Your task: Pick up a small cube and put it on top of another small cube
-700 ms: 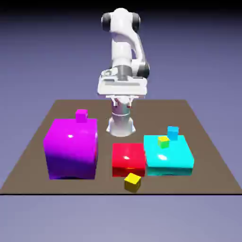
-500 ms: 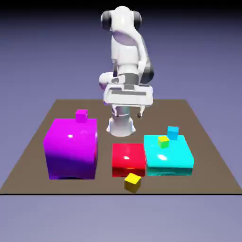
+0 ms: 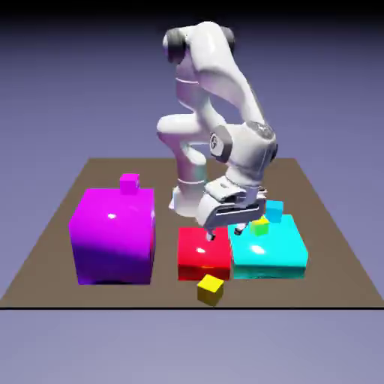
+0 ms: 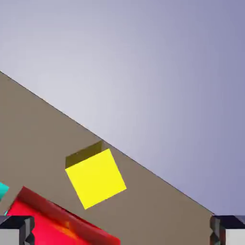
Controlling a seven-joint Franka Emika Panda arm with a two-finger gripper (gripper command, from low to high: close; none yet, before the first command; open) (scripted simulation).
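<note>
The small golden-yellow cube (image 3: 211,289) lies on the brown table near its front edge, just in front of the red block (image 3: 203,251). In the hand view this cube (image 4: 95,178) sits left of centre, with nothing touching it. My gripper (image 3: 225,232) hangs open and empty, tilted, above the seam between the red block and the cyan block (image 3: 268,253), behind and above the cube. Its two grey fingertips (image 4: 16,229) show far apart in the bottom corners of the hand view. A lime small cube (image 3: 259,226) and a blue small cube (image 3: 274,211) rest on the cyan block.
A big magenta block (image 3: 112,234) stands at the exterior view's left, with a small magenta cube (image 3: 129,183) on top. The red block's corner (image 4: 52,225) fills the bottom left of the hand view. The table's front edge (image 4: 158,179) runs just beyond the golden-yellow cube.
The arm has swung forward and down, bringing the gripper from high near the base to just above the red and cyan blocks. No cube has moved.
</note>
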